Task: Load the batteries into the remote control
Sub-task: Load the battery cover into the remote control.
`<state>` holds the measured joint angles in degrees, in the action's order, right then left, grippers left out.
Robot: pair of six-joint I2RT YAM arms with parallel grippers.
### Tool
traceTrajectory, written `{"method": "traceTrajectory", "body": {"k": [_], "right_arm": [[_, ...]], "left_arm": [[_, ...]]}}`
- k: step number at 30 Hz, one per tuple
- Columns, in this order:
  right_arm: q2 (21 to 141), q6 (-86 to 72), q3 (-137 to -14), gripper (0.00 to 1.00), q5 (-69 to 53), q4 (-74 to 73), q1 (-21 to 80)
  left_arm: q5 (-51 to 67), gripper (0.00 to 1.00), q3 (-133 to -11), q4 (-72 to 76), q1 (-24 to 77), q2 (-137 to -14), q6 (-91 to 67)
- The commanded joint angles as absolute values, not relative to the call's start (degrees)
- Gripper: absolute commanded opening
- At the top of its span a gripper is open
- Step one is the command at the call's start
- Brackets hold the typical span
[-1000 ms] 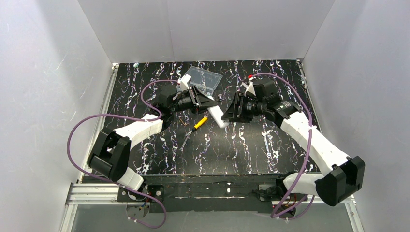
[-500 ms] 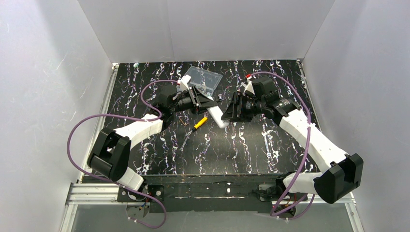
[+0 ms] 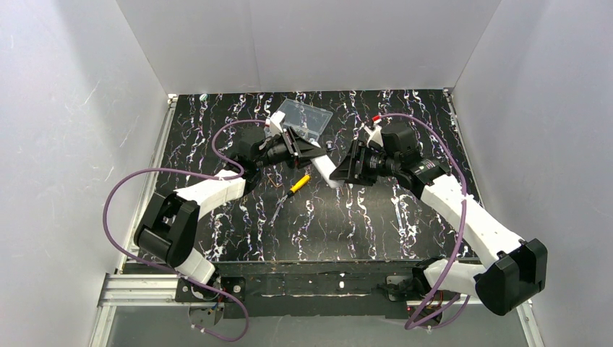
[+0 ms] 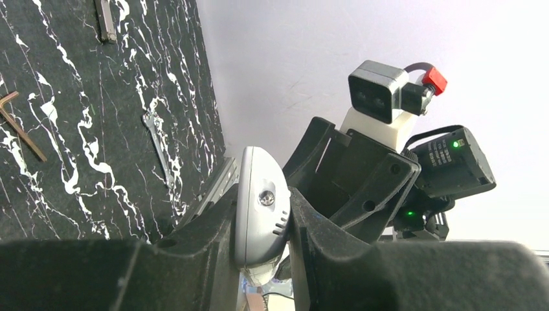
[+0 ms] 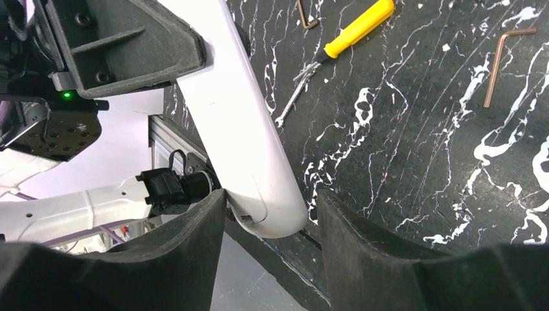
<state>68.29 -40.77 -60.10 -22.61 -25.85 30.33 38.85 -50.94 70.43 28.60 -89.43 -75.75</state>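
White walls box in a black marbled desk [image 3: 361, 217]. Above its middle, toward the far edge, the left tool [image 4: 261, 223] clamps the remote control [image 5: 239, 110] in mid-air. The right tool [image 5: 270, 210] has just widened around the free end, gaps either side. It is probably freeing itself to fetch batteries; none show.

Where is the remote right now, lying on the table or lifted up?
Lifted up. The left pincer is shut on one end of the remote control; its other end sits between the open fingers of the right pincer.
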Motion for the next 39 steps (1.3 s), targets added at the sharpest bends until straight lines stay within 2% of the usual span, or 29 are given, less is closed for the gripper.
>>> {"method": "traceTrajectory", "body": {"k": [1, 16, 17, 20, 22, 26, 33, 39], "right_arm": [[67.3, -41.1, -59.5, 0.58, -21.6, -22.6, 30.1], [63.3, -46.7, -54.6, 0.16, -22.9, -10.4, 28.1], [63.4, -47.1, -54.2, 0.17, -23.4, -9.6, 27.9], [63.4, -48.7, -53.2, 0.38, -24.6, -7.1, 27.5], [63.3, -50.2, -52.4, 0.48, -25.3, -5.0, 27.4], [62.3, -55.0, -49.6, 0.61, -25.8, 2.2, 27.1], [61.3, -61.9, -45.9, 0.66, -26.4, 13.5, 26.3], [62.4, -66.8, -43.7, 0.62, -27.7, 21.3, 25.7]], "left_arm": [[40.0, 0.0, -54.1, 77.7, 28.4, -87.1, -78.1], [38.8, 0.0, -56.0, 79.1, 27.9, -86.3, -78.4], [38.6, 0.0, -56.2, 79.4, 27.9, -86.4, -78.5], [38.1, 0.0, -56.6, 80.0, 27.8, -86.3, -78.6], [37.9, 0.0, -57.0, 80.2, 27.8, -86.3, -78.7], [37.6, 0.0, -57.3, 80.7, 27.7, -86.4, -78.7], [36.5, 0.0, -56.8, 81.1, 27.6, -85.9, -78.7], [37.2, 0.0, -56.9, 80.5, 27.6, -85.6, -78.3]]}}
